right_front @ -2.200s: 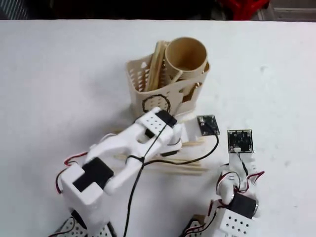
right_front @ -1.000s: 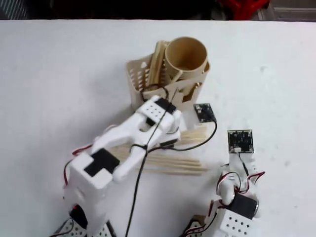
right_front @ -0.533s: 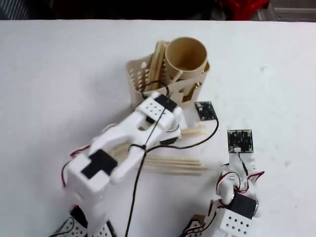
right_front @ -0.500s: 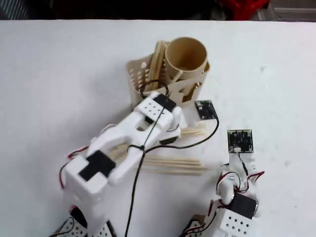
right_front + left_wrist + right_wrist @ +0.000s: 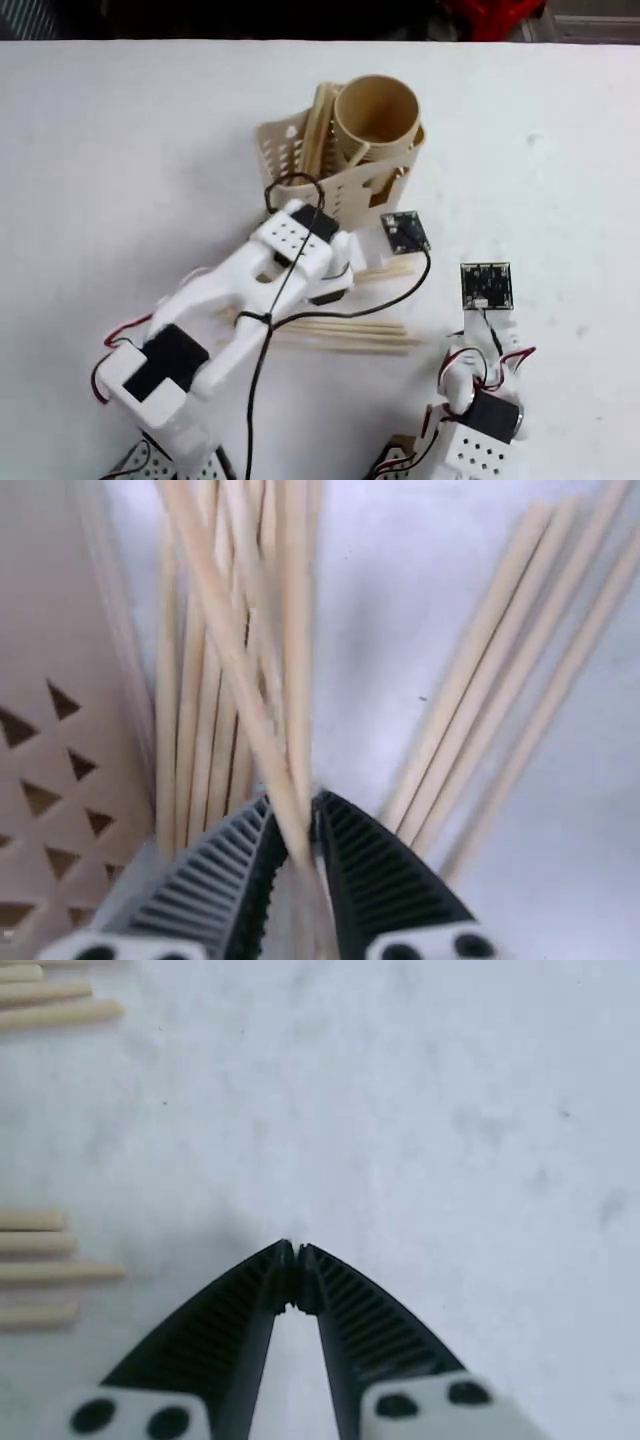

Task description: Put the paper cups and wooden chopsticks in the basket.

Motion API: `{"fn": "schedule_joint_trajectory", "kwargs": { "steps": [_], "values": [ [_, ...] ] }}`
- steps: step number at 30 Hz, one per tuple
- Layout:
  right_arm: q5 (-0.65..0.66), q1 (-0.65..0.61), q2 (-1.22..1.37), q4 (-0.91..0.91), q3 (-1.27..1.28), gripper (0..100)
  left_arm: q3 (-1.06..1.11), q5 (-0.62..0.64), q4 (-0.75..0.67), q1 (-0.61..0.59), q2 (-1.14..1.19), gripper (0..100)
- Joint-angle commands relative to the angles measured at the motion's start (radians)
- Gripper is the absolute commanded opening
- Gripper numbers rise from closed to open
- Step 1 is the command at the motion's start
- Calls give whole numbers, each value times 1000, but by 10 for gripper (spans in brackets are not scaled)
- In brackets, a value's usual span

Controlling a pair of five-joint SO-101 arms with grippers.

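While my left jaws clamp wooden chopsticks (image 5: 240, 680) at 6 o'clock of the basket (image 5: 285, 155), my right jaws are together over the desk (image 5: 450, 1110). A paper cup (image 5: 377, 118) stands inside that basket.

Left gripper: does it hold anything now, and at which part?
Yes. The left gripper is shut on wooden chopsticks, pinching their shafts between the jaws; how far from the end is hidden.
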Motion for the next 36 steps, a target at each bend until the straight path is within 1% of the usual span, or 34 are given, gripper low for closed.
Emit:
{"fn": "schedule_joint_trajectory", "kwargs": {
  "steps": [1, 7, 12, 15, 20, 26, 30, 33, 36],
  "values": [
    [-9, 4, 1, 8, 9, 18, 21, -9, -49, -16, -56, 91],
    [-9, 4, 1, 8, 9, 18, 78, -12, -106, -15, -56, 65],
    [-9, 4, 1, 8, 9, 18, 75, -12, -106, -15, -56, 31],
    [-9, 4, 1, 8, 9, 18, 78, -12, -106, -15, -56, 35],
    [-9, 4, 1, 8, 9, 18, 81, -12, -106, -15, -54, 98],
    [-9, 4, 1, 8, 9, 18, 81, -12, -118, -15, -51, 98],
    [-9, 4, 1, 8, 9, 18, 52, -12, -132, -16, 30, 98],
    [-9, 4, 1, 8, 9, 18, 2, -12, -109, -16, 77, 97],
    [-9, 4, 1, 8, 9, 18, -11, -14, -106, -15, 77, 61]
  ]
}}
